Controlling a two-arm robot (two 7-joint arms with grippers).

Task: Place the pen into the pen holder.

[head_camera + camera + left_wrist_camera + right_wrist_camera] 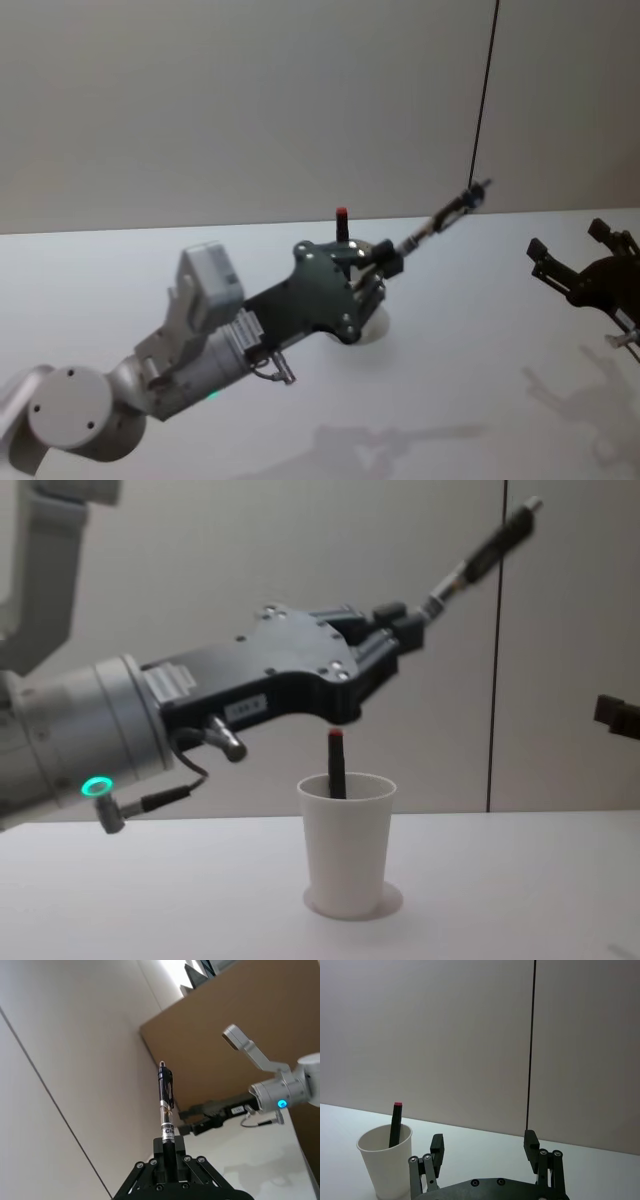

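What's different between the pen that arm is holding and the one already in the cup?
The held pen is clamped in the left gripper, slanting upward, higher than the paper cup; the red-topped pen stands inside it. The held pen has a clear, labelled barrel; the red-topped pen's is dark. Both are slim.

You can read only a fragment, roughly "Cl", on the white band (168, 1133) of the clear black-capped pen (165, 1102); the small white arm sticker (249, 709) carries print too fine for you.
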